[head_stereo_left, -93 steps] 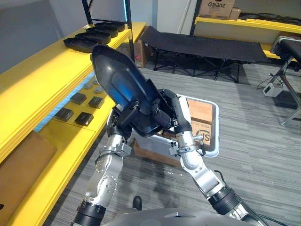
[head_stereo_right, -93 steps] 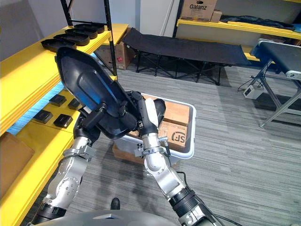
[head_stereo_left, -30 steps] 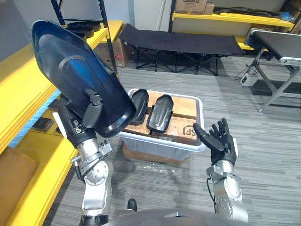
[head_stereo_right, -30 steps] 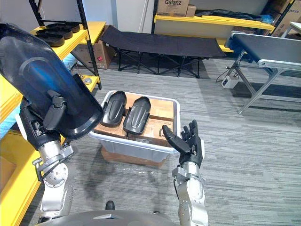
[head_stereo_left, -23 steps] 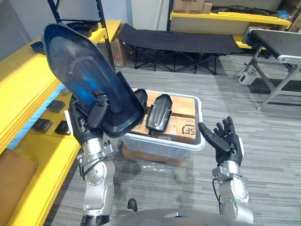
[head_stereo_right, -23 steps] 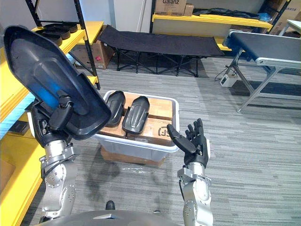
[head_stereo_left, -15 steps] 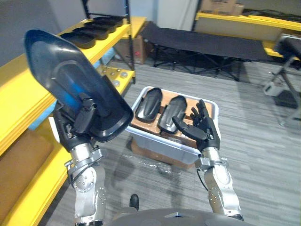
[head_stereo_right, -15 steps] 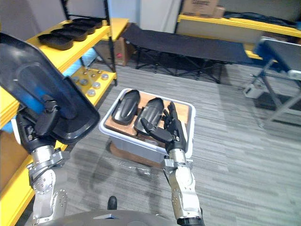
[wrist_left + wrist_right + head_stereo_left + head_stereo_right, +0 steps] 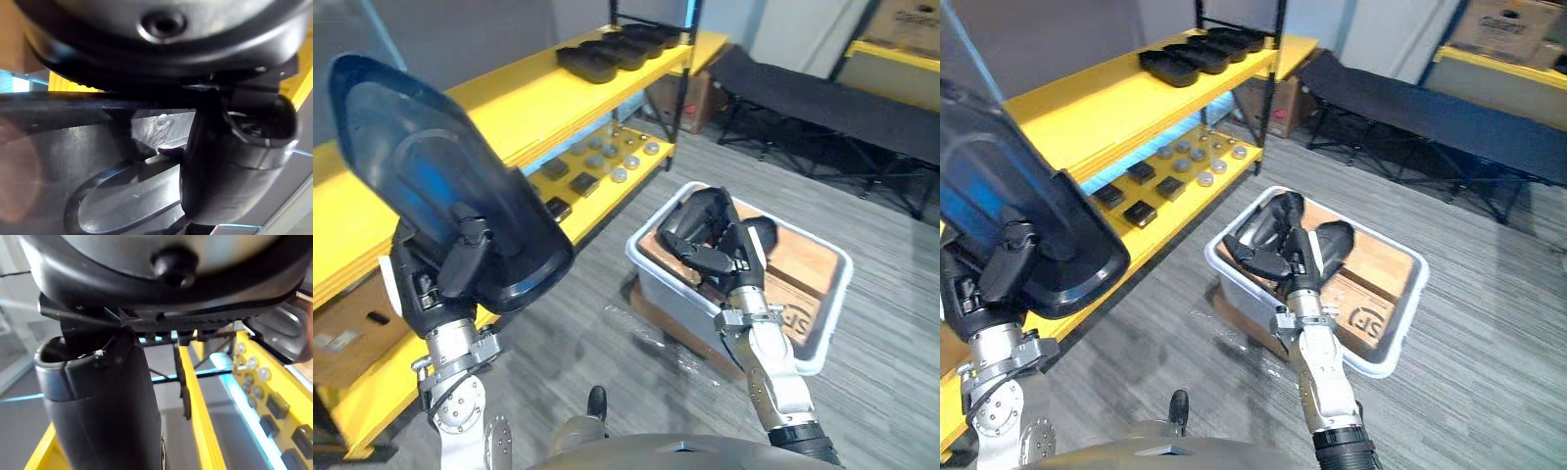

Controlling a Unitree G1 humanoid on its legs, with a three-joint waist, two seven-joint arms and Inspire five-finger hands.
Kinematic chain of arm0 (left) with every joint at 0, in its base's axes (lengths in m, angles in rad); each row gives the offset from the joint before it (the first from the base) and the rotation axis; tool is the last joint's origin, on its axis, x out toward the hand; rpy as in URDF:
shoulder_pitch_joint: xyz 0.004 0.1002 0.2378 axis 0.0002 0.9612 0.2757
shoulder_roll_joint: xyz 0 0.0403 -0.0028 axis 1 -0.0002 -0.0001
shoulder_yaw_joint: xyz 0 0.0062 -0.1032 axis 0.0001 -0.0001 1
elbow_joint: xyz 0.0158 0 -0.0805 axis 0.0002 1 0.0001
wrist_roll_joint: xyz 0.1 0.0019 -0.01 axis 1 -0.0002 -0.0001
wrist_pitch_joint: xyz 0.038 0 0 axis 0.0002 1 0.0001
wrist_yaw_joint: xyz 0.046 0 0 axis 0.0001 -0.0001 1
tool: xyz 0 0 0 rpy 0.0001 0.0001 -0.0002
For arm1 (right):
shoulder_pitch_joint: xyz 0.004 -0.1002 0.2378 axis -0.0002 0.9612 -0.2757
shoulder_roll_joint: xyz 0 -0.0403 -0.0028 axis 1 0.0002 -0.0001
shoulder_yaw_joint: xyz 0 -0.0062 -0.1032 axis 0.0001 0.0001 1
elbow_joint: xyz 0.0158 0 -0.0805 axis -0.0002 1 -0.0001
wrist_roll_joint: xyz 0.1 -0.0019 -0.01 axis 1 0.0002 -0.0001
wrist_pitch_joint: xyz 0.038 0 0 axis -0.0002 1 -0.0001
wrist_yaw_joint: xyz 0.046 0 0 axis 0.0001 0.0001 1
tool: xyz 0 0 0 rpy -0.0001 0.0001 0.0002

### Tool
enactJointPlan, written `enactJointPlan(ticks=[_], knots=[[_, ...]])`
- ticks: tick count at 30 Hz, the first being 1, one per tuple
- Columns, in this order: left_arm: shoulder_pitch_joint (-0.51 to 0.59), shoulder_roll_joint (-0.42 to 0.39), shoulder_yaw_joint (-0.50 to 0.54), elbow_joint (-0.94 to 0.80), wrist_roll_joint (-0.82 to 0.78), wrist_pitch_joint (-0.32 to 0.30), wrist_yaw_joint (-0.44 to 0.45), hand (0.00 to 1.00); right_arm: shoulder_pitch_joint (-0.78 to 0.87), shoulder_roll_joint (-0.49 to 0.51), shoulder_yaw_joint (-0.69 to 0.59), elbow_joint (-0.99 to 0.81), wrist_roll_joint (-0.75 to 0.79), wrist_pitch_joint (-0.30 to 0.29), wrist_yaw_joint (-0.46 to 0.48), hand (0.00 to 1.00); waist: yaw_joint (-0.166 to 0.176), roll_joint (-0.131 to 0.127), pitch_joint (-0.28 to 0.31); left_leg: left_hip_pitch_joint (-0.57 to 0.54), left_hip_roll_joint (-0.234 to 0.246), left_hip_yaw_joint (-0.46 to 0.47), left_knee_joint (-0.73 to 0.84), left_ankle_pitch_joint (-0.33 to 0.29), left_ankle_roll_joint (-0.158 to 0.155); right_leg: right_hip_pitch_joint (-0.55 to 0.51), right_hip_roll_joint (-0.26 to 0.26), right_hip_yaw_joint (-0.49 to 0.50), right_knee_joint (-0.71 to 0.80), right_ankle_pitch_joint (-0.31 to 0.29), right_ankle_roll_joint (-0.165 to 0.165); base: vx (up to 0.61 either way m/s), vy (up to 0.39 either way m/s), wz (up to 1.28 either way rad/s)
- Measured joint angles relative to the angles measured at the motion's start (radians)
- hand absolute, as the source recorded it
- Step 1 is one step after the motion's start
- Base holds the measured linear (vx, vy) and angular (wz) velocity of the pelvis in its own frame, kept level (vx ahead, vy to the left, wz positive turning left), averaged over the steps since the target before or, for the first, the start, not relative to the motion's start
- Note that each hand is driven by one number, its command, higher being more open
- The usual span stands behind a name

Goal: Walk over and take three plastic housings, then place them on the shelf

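Observation:
My left hand (image 9: 460, 266) is shut on a large black plastic housing (image 9: 431, 186), held raised and tilted in front of the yellow shelf (image 9: 509, 108). In the left wrist view the thumb (image 9: 215, 166) presses on the housing's glossy face (image 9: 73, 171). My right hand (image 9: 724, 257) is open with straight fingers and holds nothing. It reaches into a white bin (image 9: 651, 279). Two more black housings (image 9: 690, 211) lie side by side on cardboard in that bin.
Several black housings (image 9: 617, 44) sit in a row at the far end of the upper shelf. Small dark and round parts (image 9: 582, 171) lie on the lower yellow shelf. A black folding cot (image 9: 822, 98) stands behind the bin. Grey floor lies between shelf and bin.
The whole view has swung toward the yellow shelf. My right hand has come from beside the bin into it, still open. The left hand keeps the housing raised.

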Motion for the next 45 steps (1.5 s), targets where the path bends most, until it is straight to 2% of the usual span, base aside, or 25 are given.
enactJointPlan(ticks=[2, 4, 5, 7, 8, 9, 10, 13, 17, 21, 24, 29, 30, 31, 32, 33, 34, 35, 36, 37, 38, 40, 42, 44, 45], knots=[[0.000, 0.001, -0.008, 0.001, -0.022, 0.000, -0.015, 0.00, 0.005, -0.002, -0.002, 0.000, -0.004, -0.001, -0.005, 1.00, -0.001, 0.006, 0.004, 0.014, -0.016, -0.013, -0.023, 0.014, 0.004, -0.006, -0.019, 0.003, 0.042, -0.034, -0.002, -0.01, 0.037, 0.37], [-0.008, 0.016, -0.026, 0.007, -0.031, 0.000, -0.034, 0.00, 0.029, 0.004, -0.002, -0.004, 0.000, -0.003, -0.009, 1.00, -0.009, 0.007, 0.008, 0.012, -0.038, -0.032, -0.021, 0.014, 0.004, -0.024, -0.024, 0.052, 0.095, -0.086, -0.001, -0.04, -0.009, 0.58], [-0.034, 0.045, -0.050, 0.018, -0.049, 0.000, -0.068, 0.00, 0.079, 0.014, -0.014, -0.020, -0.001, -0.004, -0.010, 1.00, -0.039, -0.001, 0.020, 0.017, -0.067, -0.082, -0.020, 0.016, 0.008, -0.028, -0.002, 0.158, 0.141, -0.146, -0.016, -0.02, -0.098, 0.98], [-0.072, 0.070, -0.084, 0.032, -0.051, 0.000, -0.106, 0.00, 0.136, 0.030, -0.042, -0.036, -0.010, -0.004, -0.013, 1.00, -0.070, -0.009, 0.023, 0.031, -0.101, -0.121, -0.042, 0.019, 0.012, -0.029, 0.040, 0.274, 0.158, -0.192, -0.054, 0.01, -0.127, 1.16], [-0.086, 0.075, -0.098, 0.037, -0.052, -0.001, -0.121, 0.00, 0.149, 0.031, -0.051, -0.040, -0.010, -0.004, -0.013, 1.00, -0.078, -0.009, 0.021, 0.035, -0.105, -0.120, -0.052, 0.021, 0.016, -0.028, 0.044, 0.288, 0.158, -0.196, -0.057, 0.05, -0.106, 0.75], [-0.110, 0.079, -0.120, 0.044, -0.051, -0.003, -0.137, 0.00, 0.158, 0.030, -0.063, -0.043, -0.009, -0.004, -0.010, 1.00, -0.073, -0.003, 0.023, 0.033, -0.104, -0.102, -0.048, 0.038, 0.026, -0.024, 0.044, 0.288, 0.166, -0.186, -0.048, 0.10, -0.085, 0.29], [-0.120, 0.083, -0.137, 0.044, -0.049, -0.002, -0.141, 0.00, 0.163, 0.032, -0.066, -0.048, -0.008, -0.004, -0.005, 1.00, -0.071, 0.000, 0.021, 0.030, -0.104, -0.101, -0.048, 0.058, 0.022, -0.018, 0.044, 0.292, 0.174, -0.179, -0.037, 0.09, -0.041, 0.27], [-0.148, 0.089, -0.181, 0.044, -0.044, 0.000, -0.155, 0.00, 0.181, 0.039, -0.072, -0.145, -0.009, -0.006, 0.028, 1.00, -0.080, -0.017, 0.031, 0.030, -0.112, -0.116, -0.047, 0.066, 0.027, -0.021, 0.041, 0.306, 0.190, -0.173, -0.027, 0.08, -0.047, 0.18], [-0.125, 0.086, -0.185, 0.044, -0.044, 0.025, -0.129, 0.00, 0.184, 0.037, -0.034, -0.251, -0.010, -0.032, 0.047, 1.00, -0.076, -0.020, 0.032, 0.028, -0.112, -0.113, -0.050, 0.042, 0.024, -0.022, 0.040, 0.322, 0.187, -0.173, -0.028, 0.00, -0.023, -0.02], [-0.082, 0.080, -0.189, 0.044, -0.045, 0.034, -0.123, 0.00, 0.222, 0.035, -0.011, -0.266, -0.008, -0.042, 0.060, 1.00, -0.058, -0.019, 0.033, 0.022, -0.108, -0.086, -0.051, 0.041, 0.023, -0.014, 0.040, 0.321, 0.154, -0.176, -0.032, -0.03, -0.033, -0.05], [-0.046, 0.064, -0.197, 0.044, -0.044, 0.035, -0.107, 0.00, 0.232, 0.026, 0.002, -0.266, -0.007, -0.042, 0.061, 1.00, -0.058, -0.010, 0.040, 0.008, -0.102, -0.051, -0.022, 0.034, 0.021, -0.012, 0.039, 0.318, 0.153, -0.176, -0.032, -0.02, -0.024, 0.05], [0.016, 0.057, -0.196, 0.044, -0.044, 0.035, -0.071, 0.00, 0.233, 0.022, 0.005, -0.263, 0.001, -0.045, 0.070, 1.00, -0.049, 0.004, 0.062, -0.065, -0.099, -0.012, 0.195, -0.087, 0.020, -0.008, 0.016, 0.322, 0.202, -0.208, -0.037, -0.03, 0.023, -0.03], [0.022, 0.059, -0.193, 0.043, -0.044, 0.037, -0.063, 0.00, 0.234, 0.029, 0.002, -0.255, 0.003, -0.050, 0.071, 1.00, -0.055, -0.021, 0.071, -0.071, -0.101, 0.024, 0.236, -0.120, 0.024, -0.006, -0.014, 0.308, 0.205, -0.231, -0.055, -0.03, 0.097, 0.17], [0.021, 0.062, -0.190, 0.041, -0.044, 0.037, -0.063, 0.00, 0.233, 0.029, -0.005, -0.239, 0.011, -0.060, 0.072, 1.00, -0.050, -0.028, 0.072, -0.110, -0.094, 0.039, 0.419, -0.199, 0.057, -0.006, -0.027, 0.307, 0.229, -0.250, -0.056, 0.00, 0.104, 0.14], [0.021, 0.065, -0.185, 0.040, -0.044, 0.037, -0.064, 0.00, 0.233, 0.029, -0.009, -0.232, 0.016, -0.062, 0.070, 1.00, -0.044, -0.026, 0.071, -0.114, -0.089, 0.042, 0.498, -0.249, 0.058, -0.001, -0.030, 0.307, 0.243, -0.261, -0.053, 0.11, 0.116, 0.06], [0.015, 0.064, -0.161, 0.040, -0.044, 0.035, -0.065, 0.00, 0.230, 0.026, -0.014, -0.208, 0.036, -0.075, 0.067, 1.00, -0.052, -0.009, 0.068, -0.097, -0.072, 0.039, 0.540, -0.358, 0.050, -0.034, -0.032, 0.308, 0.393, -0.274, -0.050, 0.11, 0.099, 0.00], [0.012, 0.063, -0.149, 0.042, -0.044, 0.036, -0.063, 0.00, 0.223, 0.030, -0.013, -0.189, 0.044, -0.078, 0.063, 1.00, -0.054, -0.016, 0.073, -0.098, -0.078, 0.036, 0.543, -0.366, 0.052, -0.084, -0.048, 0.325, 0.504, -0.262, -0.061, 0.12, 0.134, 0.13], [0.014, 0.068, -0.130, 0.043, -0.044, 0.039, -0.058, 0.00, 0.229, 0.052, -0.006, -0.156, 0.060, -0.080, 0.053, 1.00, -0.063, -0.024, 0.075, -0.090, -0.084, 0.026, 0.531, -0.365, 0.056, -0.194, -0.068, 0.344, 0.686, -0.175, -0.090, 0.13, 0.122, 0.21], [0.014, 0.083, -0.115, 0.042, -0.044, 0.039, -0.059, 0.00, 0.245, 0.074, -0.010, -0.130, 0.072, -0.080, 0.049, 1.00, -0.064, -0.031, 0.078, -0.066, -0.083, 0.010, 0.490, -0.353, 0.063, -0.250, -0.067, 0.364, 0.777, -0.105, -0.097, 0.15, 0.102, 0.28], [0.014, 0.089, -0.108, 0.042, -0.044, 0.039, -0.060, 0.00, 0.256, 0.086, -0.011, -0.122, 0.072, -0.080, 0.049, 1.00, -0.068, -0.028, 0.081, -0.055, -0.084, 0.003, 0.465, -0.344, 0.066, -0.262, -0.060, 0.373, 0.771, -0.115, -0.097, 0.21, 0.060, 0.31], [0.013, 0.096, -0.094, 0.042, -0.046, 0.039, -0.055, 0.00, 0.273, 0.102, 0.000, -0.122, 0.072, -0.081, 0.050, 1.00, -0.074, -0.034, 0.078, -0.036, -0.086, -0.018, 0.425, -0.325, 0.073, -0.270, -0.045, 0.384, 0.698, -0.148, -0.089, 0.16, 0.020, 0.29], [0.006, 0.102, -0.085, 0.042, -0.048, 0.040, -0.040, 0.00, 0.278, 0.110, 0.024, -0.130, 0.071, -0.087, 0.059, 1.00, -0.085, -0.032, 0.079, -0.007, -0.088, -0.052, 0.374, -0.317, 0.063, -0.284, -0.016, 0.407, 0.568, -0.168, -0.073, 0.19, 0.015, 0.43], [-0.027, 0.126, -0.112, 0.041, -0.048, 0.040, -0.025, 0.00, 0.295, 0.108, 0.044, -0.168, 0.070, -0.095, 0.077, 1.00, -0.092, -0.017, 0.079, 0.014, -0.090, -0.114, 0.347, -0.316, 0.057, -0.362, 0.024, 0.495, 0.503, -0.158, -0.056, 0.21, -0.005, 0.78], [-0.030, 0.124, -0.126, 0.038, -0.045, 0.040, -0.011, 0.00, 0.302, 0.101, 0.058, -0.199, 0.069, -0.114, 0.087, 1.00, -0.116, -0.011, 0.076, 0.034, -0.092, -0.171, 0.349, -0.320, 0.029, -0.370, 0.044, 0.577, 0.436, -0.130, -0.021, 0.19, -0.061, 0.98], [-0.027, 0.124, -0.128, 0.036, -0.045, 0.040, -0.007, 0.00, 0.306, 0.098, 0.063, -0.214, 0.069, -0.123, 0.088, 1.00, -0.119, -0.013, 0.073, 0.046, -0.097, -0.190, 0.349, -0.321, 0.026, -0.364, 0.040, 0.587, 0.404, -0.121, -0.006, 0.29, -0.199, 1.02]])
